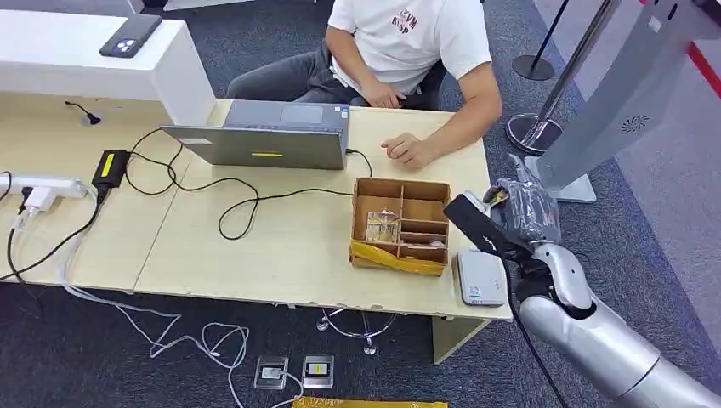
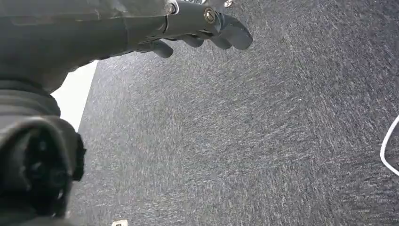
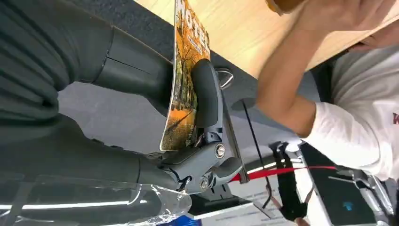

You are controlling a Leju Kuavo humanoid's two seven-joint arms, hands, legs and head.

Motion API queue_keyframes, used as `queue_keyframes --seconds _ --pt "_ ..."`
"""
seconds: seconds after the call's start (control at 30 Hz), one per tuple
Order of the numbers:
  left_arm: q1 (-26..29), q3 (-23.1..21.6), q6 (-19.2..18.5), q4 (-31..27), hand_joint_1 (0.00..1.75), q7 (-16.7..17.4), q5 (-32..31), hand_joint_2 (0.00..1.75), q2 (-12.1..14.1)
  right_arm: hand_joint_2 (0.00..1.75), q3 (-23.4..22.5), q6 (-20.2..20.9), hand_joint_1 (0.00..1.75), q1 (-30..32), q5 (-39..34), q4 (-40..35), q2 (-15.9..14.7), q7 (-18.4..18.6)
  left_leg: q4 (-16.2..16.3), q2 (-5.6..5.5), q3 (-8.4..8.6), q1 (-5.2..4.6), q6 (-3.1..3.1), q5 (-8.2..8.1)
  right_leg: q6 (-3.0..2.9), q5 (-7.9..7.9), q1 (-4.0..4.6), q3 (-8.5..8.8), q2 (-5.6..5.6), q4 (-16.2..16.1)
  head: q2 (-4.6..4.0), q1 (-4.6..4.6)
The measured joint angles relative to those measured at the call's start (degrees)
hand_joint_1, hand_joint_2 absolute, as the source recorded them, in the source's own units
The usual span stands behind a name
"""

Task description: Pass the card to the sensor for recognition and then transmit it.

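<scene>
My right hand [image 1: 525, 212], wrapped in clear plastic, hangs just past the table's right edge, above and to the right of the white card sensor [image 1: 479, 278] lying at the table's front right corner. It pinches an orange picture card [image 3: 183, 94] between the thumb [image 3: 207, 101] and the dark fingers [image 3: 136, 70]; in the head view a thin yellow sliver of the card [image 1: 496, 196] peeks out. My left hand [image 2: 202, 26] hangs over dark carpet with its fingers loosely apart and nothing in them.
A compartmented cardboard box [image 1: 400, 223] stands left of the sensor. A person sits behind the table [image 1: 255, 255] with a hand [image 1: 408, 150] resting on it beside a laptop [image 1: 272, 136]. Cables trail across the left. A grey kiosk stand [image 1: 612, 110] rises at the right.
</scene>
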Motion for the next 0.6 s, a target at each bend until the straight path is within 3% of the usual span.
queue_keyframes --seconds 0.6 --pt "0.10 -0.02 0.00 0.00 0.00 0.07 -0.11 0.00 -0.13 1.75 -0.06 -1.11 1.75 4.75 0.15 1.84 -0.46 0.64 0.00 0.05 0.00 0.00 -0.01 -0.01 0.00 0.00 0.00 -0.01 0.05 0.00 0.00 0.00"
